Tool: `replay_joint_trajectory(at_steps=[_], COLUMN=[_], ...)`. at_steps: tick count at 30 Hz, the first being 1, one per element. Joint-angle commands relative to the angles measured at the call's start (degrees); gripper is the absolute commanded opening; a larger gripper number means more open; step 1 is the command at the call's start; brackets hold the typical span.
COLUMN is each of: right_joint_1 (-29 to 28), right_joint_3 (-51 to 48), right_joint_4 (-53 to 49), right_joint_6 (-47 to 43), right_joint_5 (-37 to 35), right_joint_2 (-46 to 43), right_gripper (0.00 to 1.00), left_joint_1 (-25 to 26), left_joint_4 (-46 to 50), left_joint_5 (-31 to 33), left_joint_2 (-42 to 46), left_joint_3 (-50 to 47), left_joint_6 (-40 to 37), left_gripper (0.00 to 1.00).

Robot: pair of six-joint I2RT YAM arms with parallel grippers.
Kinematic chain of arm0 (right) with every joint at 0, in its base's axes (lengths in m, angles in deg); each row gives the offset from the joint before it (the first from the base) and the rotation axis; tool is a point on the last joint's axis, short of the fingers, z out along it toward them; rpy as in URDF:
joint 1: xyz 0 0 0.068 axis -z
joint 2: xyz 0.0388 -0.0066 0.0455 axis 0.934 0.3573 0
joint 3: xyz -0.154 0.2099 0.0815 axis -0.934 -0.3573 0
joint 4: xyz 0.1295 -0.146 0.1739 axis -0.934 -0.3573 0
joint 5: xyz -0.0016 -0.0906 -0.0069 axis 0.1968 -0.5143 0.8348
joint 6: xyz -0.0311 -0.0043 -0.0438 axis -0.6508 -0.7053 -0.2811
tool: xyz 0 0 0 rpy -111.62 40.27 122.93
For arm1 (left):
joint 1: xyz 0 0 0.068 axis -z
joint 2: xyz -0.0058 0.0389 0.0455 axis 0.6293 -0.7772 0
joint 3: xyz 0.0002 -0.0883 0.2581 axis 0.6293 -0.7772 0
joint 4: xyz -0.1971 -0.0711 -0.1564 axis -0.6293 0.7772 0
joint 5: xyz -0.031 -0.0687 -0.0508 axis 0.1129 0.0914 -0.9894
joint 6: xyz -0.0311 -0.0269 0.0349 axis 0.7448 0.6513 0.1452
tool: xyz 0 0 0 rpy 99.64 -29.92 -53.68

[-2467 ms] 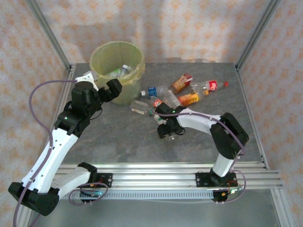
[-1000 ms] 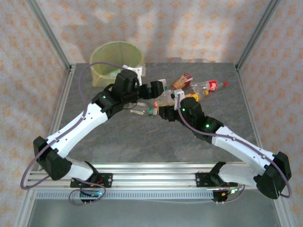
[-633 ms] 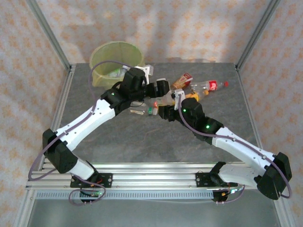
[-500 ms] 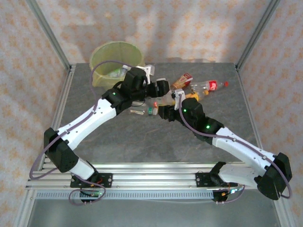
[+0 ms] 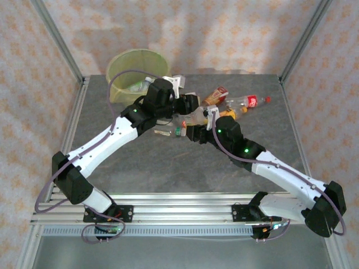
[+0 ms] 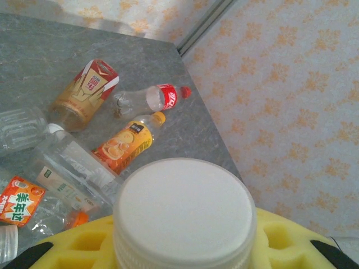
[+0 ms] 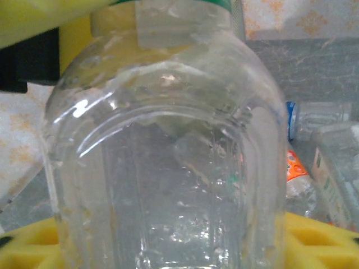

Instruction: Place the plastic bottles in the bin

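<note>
**Clear bottle shared between both hands at mid-surface**

We work inside patterned walls (image 5: 224,33) and metal posts (image 5: 56,39) that close in the grey surface (image 5: 168,168) at the back and both sides, so swings should stay inward. The surface looks smooth and hard, and bottles will likely roll or skid on it. The bin (image 5: 130,63) stands at the far left corner, wide-mouthed, with at least one bottle inside. More plastic bottles (image 6: 124,144) lie bunched right of centre. Between the arms is the clear bottle (image 7: 168,168). It looks empty, so we judge it light, thin-walled, easily dented and slick. The right hand (image 5: 197,133) has its pads on either side of the body, but we cannot tell whether they press. The left hand (image 5: 189,104) is closed on the white cap (image 6: 184,213), the stiffest place to grip
</note>
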Motion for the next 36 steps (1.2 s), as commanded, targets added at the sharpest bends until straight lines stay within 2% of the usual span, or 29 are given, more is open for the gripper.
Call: replay_joint_trajectory(at_steps=[1,3,10,16,24,33,36], right_joint_1=[-0.3,-0.3,-0.3,-0.3,-0.3,-0.3,-0.3], right_joint_3=[0.2,0.3,0.2,-0.1,-1.5,-2.1,-1.7], right_joint_4=[0.7,0.3,-1.2,-3.8,-4.2,-4.7,-5.4], right_joint_6=[0.3,0.4,0.2,0.0,1.1,2.9,3.4], right_joint_5=[-0.6,-0.7,-1.9,-4.5,-7.4,-11.2,-12.5], right_joint_2=[-1.3,-1.5,-3.6,-5.5,-7.1,-6.6,-6.0], right_gripper=[0.84,0.99,0.99,0.99,0.99,0.99,0.99], left_joint_1=[-0.1,-0.1,-0.3,-3.1,-10.6,-18.7,-21.0], left_joint_4=[-2.7,-2.6,0.7,1.8,1.7,3.5,3.6], left_joint_5=[2.0,3.7,12.8,17.6,23.6,29.7,30.5], left_joint_2=[3.2,4.2,7.0,7.8,4.9,-3.6,-6.3], left_joint_3=[1.3,1.3,3.5,8.2,15.5,21.5,22.6], left_joint_6=[-2.6,-4.5,-11.2,-15.9,-21.7,-27.4,-28.5], left_gripper=[0.28,0.26,0.24,0.23,0.24,0.25,0.29])
